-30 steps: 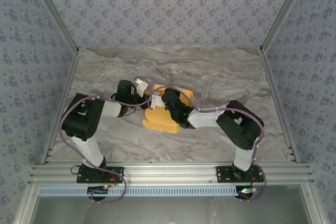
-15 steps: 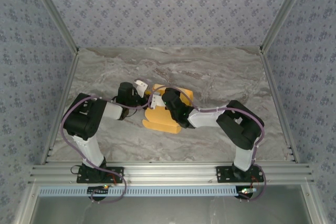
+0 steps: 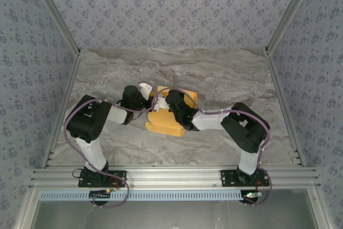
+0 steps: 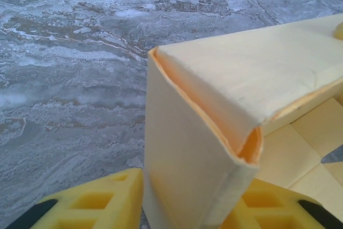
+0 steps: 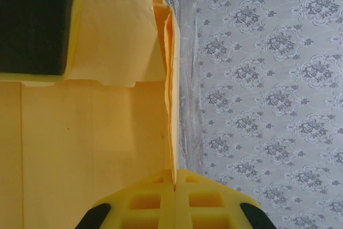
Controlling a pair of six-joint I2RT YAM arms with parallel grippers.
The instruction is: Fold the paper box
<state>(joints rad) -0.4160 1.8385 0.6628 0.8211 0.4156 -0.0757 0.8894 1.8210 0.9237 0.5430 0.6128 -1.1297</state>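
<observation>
Item under inspection: the paper box (image 3: pixel 161 120) lies at the middle of the marbled table (image 3: pixel 230 73), between the two arms, partly formed, with its flat panels spread toward the near side and one raised wall along its far edge.

Left gripper (image 3: pixel 151 98): at the box's far-left corner. The wrist view shows the folded upright corner standing between the two yellow fingers (image 4: pixel 102 202), which sit close to it on either side. The jaws are part open and closing around that corner, not yet clamping it.

Right gripper (image 3: pixel 167 102): at the far edge of the box, just right of the left gripper. Its wrist view shows the fingers (image 5: pixel 144 202) fully together, pinching the thin edge of the raised wall.

Change since one second ago: the left arm's wrist and elbow have shifted slightly right and nearer, bringing the left gripper closer in on the corner. The box and the right arm lie as before.
</observation>
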